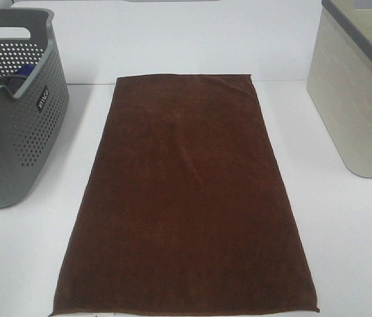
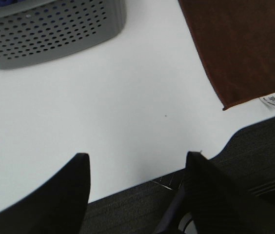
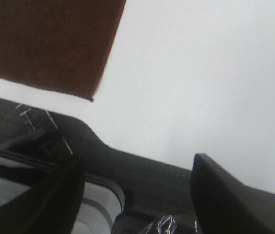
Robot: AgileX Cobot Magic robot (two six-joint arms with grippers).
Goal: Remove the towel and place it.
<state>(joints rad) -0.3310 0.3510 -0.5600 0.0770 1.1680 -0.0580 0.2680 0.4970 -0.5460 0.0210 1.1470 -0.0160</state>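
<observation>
The dark brown towel (image 1: 186, 198) lies flat and spread out on the white table (image 1: 357, 251), long side running front to back. Neither gripper shows in the exterior high view. In the left wrist view, my left gripper (image 2: 137, 168) is open and empty, over the table's front edge, apart from the towel's near-left corner (image 2: 245, 48) and its white care label (image 2: 274, 101). In the right wrist view, my right gripper (image 3: 137, 168) is open and empty over the front edge, apart from the towel's near-right corner (image 3: 49, 44).
A grey perforated basket (image 1: 11, 112) holding blue fabric (image 1: 24, 71) stands at the left; it also shows in the left wrist view (image 2: 49, 29). A beige bin (image 1: 357, 92) with a grey rim stands at the back right. Dark floor lies beyond the table's front edge (image 2: 142, 204).
</observation>
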